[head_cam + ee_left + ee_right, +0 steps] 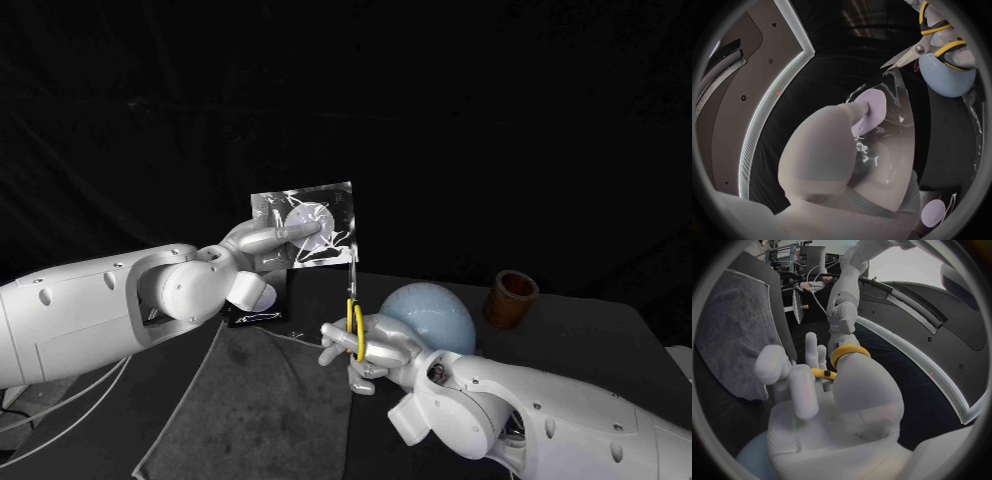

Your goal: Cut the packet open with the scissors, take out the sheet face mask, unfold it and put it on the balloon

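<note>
The left hand (264, 240) pinches the packet (315, 203) and holds it up in the air, its flat face toward the head camera. The right hand (361, 345) is clamped on the scissors (351, 290), fingers through the yellow loops and blades pointing up at the packet's lower right corner. From the left wrist the blades look parted, with their tips at the packet's edge; whether the film is nicked yet I cannot tell. The balloon (433, 315) sits on the table (591, 340) just behind the right hand, near a brown cup (509, 297), and a grey towel (245, 400) lies in front. The cut is the step in hand. It calls for a steady, taut packet, the edge fed deep between the blades before closing. The line should run close along one border, away from the mask inside and the pinching fingers.
</note>
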Tool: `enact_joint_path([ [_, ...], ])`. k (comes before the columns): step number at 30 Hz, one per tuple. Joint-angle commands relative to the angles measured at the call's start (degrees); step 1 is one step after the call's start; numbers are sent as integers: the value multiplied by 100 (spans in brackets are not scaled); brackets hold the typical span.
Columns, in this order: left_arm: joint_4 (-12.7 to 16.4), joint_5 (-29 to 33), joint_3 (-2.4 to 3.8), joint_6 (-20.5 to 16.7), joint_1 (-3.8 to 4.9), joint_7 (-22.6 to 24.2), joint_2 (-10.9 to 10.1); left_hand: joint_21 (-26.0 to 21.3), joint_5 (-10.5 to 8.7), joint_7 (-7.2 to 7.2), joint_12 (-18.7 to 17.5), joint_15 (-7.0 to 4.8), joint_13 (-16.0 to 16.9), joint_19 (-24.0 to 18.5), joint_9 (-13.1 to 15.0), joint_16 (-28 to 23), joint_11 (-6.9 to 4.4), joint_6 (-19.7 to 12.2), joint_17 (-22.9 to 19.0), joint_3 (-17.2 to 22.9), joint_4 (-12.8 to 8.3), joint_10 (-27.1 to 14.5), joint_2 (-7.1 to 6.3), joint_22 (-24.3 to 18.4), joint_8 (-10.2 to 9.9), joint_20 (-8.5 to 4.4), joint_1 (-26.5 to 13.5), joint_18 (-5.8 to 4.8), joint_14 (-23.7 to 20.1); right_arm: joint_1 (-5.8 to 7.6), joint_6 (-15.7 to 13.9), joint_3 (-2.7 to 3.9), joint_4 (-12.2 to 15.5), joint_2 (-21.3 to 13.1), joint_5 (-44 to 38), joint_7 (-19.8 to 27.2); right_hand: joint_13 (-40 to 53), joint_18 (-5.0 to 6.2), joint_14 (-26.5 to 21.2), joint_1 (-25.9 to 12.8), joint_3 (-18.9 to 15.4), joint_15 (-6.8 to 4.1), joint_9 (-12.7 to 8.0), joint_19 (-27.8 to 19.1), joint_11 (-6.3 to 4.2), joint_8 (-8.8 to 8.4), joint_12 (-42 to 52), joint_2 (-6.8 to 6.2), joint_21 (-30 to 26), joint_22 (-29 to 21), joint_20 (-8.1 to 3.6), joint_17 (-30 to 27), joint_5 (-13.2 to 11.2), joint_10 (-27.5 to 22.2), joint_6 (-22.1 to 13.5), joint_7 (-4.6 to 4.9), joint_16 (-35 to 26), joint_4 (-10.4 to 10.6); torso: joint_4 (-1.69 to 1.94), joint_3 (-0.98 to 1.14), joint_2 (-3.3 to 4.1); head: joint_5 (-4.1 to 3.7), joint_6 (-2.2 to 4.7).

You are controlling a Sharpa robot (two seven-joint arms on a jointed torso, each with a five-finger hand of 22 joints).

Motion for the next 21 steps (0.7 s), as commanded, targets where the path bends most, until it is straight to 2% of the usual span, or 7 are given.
enact_joint_path([
  [1, 6, -6, 5, 108, 3, 30, 8, 31, 19, 27, -15, -19, -2, 16, 30, -34, -19, -5, 6, -6, -37, 41, 61, -5, 11, -2, 14, 115, 34, 0, 28, 12, -3, 4, 58, 133, 44, -6, -23, -43, -80, 5, 96, -33, 20, 136, -41, 27, -44, 650, 2, -44, -19, -120, -98, 16, -17, 10, -3, 0, -3, -19, -5],
  [9, 7, -6, 3, 120, -5, 28, 21, 34, 19, 28, -15, -20, -2, 18, 35, -34, -19, -3, 10, 3, -50, 44, 61, -5, 15, -2, 1, 115, 37, 0, 62, 16, -31, 15, 22, 76, 101, 0, -50, -35, -187, 21, 181, -58, 40, 261, -54, 68, -76, 640, 16, -96, -19, -195, -229, 36, -29, 8, 1, -1, 1, -10, 4],
  [13, 9, -6, 3, 122, -7, 25, 24, 34, 19, 28, -15, -20, -2, 18, 35, -34, -19, -3, 10, 3, -50, 44, 61, -5, 15, -2, 1, 115, 37, 0, 119, 16, -43, 23, -39, 22, 118, 11, -123, -74, -356, 90, 205, -126, 119, 269, -160, 91, -168, 611, 63, -230, -17, -443, -510, 122, -63, 38, 2, -2, -1, -13, -4],
  [14, 9, -6, 3, 121, -7, 25, 23, 34, 19, 28, -15, -20, -2, 18, 35, -34, -19, -3, 10, 3, -50, 44, 61, -5, 15, -2, 1, 115, 37, 0, 131, 16, -45, 22, -54, 11, 88, 14, -190, -98, -460, 157, 94, -166, 198, -10, -267, 95, -215, 597, 111, -343, -18, -670, -1028, 209, -93, 59, 2, -2, -2, -13, -5],
  [16, 6, -7, 3, 120, -7, 26, 22, 34, 19, 28, -15, -20, -2, 18, 35, -34, -19, -3, 10, 3, -50, 44, 61, -5, 15, -2, 1, 115, 37, 0, 153, 17, -48, 21, -80, -6, 72, 16, -221, -92, -526, 195, 33, -187, 250, -86, -310, 112, -238, 590, 150, -386, -14, -759, -1144, 259, -99, 64, 2, -4, -4, -10, -5],
  [17, 5, -7, 3, 119, -7, 26, 21, 34, 19, 28, -15, -20, -2, 18, 35, -34, -19, -3, 10, 3, -50, 44, 61, -5, 15, -2, 1, 115, 37, 0, 164, 17, -47, 19, -95, -13, 40, 27, -254, -83, -604, 246, -73, -211, 291, -228, -368, 134, -260, 582, 188, -429, -23, -870, -1339, 305, -102, 72, 1, -4, -4, -6, -6],
  [21, 1, -7, 3, 117, -7, 27, 18, 34, 19, 28, -15, -20, -2, 18, 35, -34, -19, -3, 10, 3, -50, 44, 61, -5, 15, -2, 1, 115, 37, 0, 196, 17, -37, 15, -144, -30, -11, 39, -309, -52, -717, 275, -263, -248, 325, -449, -431, 171, -289, 571, 244, -506, -16, -985, -1633, 344, -109, 79, -1, -2, -1, -2, -3],
])
